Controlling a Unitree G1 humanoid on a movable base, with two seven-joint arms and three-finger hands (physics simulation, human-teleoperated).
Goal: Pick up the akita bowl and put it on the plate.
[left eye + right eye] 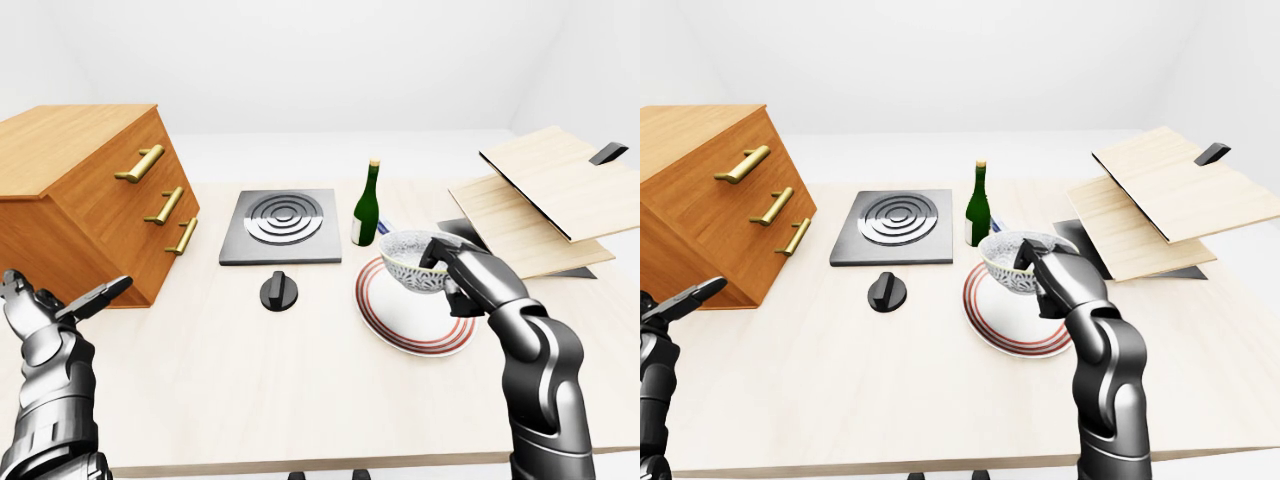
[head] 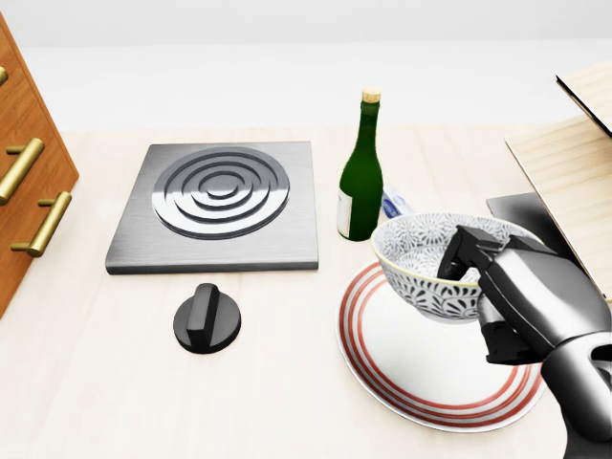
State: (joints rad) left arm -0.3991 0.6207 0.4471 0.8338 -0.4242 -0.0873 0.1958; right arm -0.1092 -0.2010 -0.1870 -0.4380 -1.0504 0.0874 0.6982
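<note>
The akita bowl [image 2: 421, 258], white with a dark floral pattern, hangs above the upper part of the red-ringed white plate [image 2: 421, 373] in the head view. My right hand [image 2: 483, 277] is shut on the bowl's right rim, fingers hooked over the edge. The bowl tilts slightly and does not rest on the plate. My left hand [image 1: 75, 300] shows at the lower left of the left-eye view, open and holding nothing, near the wooden drawer cabinet.
A green bottle [image 2: 361, 172] stands just above the bowl. The steel burner plate [image 2: 218, 206] and a black knob [image 2: 207, 320] lie to the left. A wooden drawer cabinet [image 1: 85, 200] stands at left; wooden boards [image 1: 545, 200] at right.
</note>
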